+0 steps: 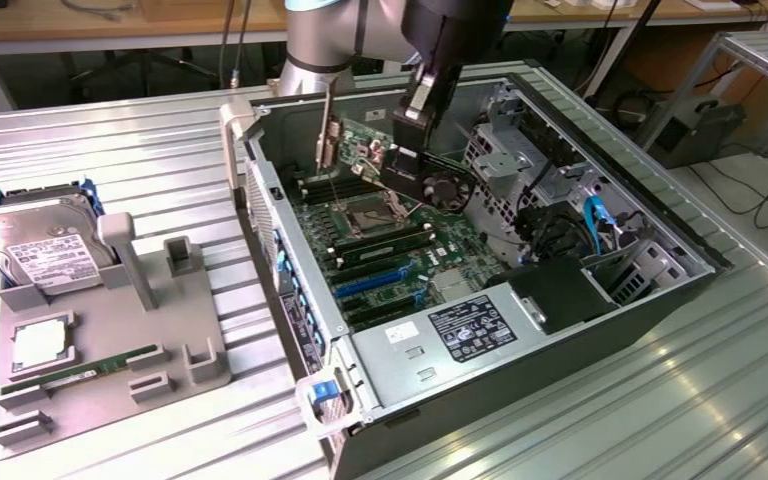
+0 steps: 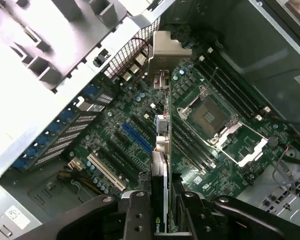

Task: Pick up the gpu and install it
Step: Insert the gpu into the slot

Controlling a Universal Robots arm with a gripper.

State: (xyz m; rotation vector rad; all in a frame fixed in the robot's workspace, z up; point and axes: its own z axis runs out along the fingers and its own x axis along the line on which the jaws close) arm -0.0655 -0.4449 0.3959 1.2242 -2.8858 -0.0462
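Clamped in the gripper [image 2: 162, 215] nearest our lens, the gpu [image 2: 161, 150] stands on edge. The fingers [image 2: 137, 217] press its two faces, and its silver bracket [image 2: 167, 47] is at the far end. The card hangs clear above the motherboard [image 2: 135, 100], between the blue slot [image 2: 137, 137] and the CPU socket [image 2: 207, 117], touching neither. Its edge runs askew to the blue slot. We judge that doing this well means squaring the card's length with that slot, bracket toward the perforated rear wall [image 2: 125, 60] beyond it. We also want the card upright, so the contacts meet the slot evenly.
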